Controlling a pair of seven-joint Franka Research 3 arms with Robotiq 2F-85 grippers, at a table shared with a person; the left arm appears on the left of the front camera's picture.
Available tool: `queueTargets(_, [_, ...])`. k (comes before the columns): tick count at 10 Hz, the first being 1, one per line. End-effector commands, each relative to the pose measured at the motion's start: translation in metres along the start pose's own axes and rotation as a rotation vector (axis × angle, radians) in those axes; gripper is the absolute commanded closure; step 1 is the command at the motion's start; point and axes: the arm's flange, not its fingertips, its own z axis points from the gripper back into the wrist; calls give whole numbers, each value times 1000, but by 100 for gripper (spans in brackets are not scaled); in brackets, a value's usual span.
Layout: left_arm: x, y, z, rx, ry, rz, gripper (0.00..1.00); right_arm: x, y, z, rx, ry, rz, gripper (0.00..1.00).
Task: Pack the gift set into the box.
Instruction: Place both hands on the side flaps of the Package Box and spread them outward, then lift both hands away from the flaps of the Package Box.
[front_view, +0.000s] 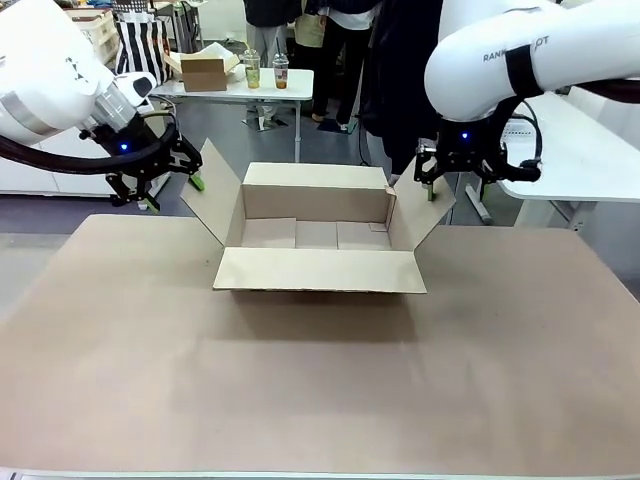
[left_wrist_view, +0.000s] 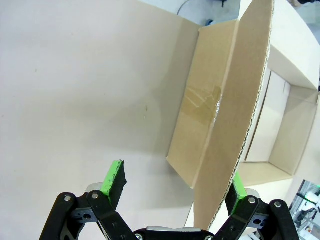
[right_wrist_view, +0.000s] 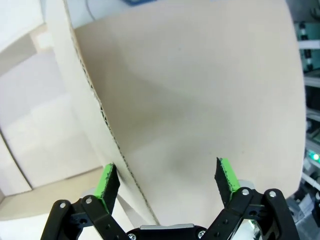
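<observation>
The box (front_view: 318, 270) sits open on the tan table (front_view: 300, 390), midway between the left and right edges and closer to the far edge. All 4 flaps are spread: the near one lies folded outward, the far one stands almost upright, and the 2 side flaps slant up and out. The left gripper (front_view: 175, 193) hangs just beside the left flap's outer edge with its fingers apart. The right gripper (front_view: 458, 185) hangs at the right flap's top corner, fingers also apart. Beyond the far edge, a white table (front_view: 290, 90) carries a small carton (front_view: 203, 70) and 2 cups (front_view: 251, 70).
</observation>
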Motion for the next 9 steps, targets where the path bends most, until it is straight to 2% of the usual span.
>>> queueTargets(1, [1, -2, 1, 18, -9, 11, 0, -3, -5, -5, 43, -41, -110, 0])
queueTargets(2, [1, -2, 1, 18, -9, 11, 0, 0, 0, 0, 0, 0, 0, 0])
queueTargets(9, [1, -2, 1, 18, -9, 11, 0, 0, 0, 0, 0, 0, 0, 0])
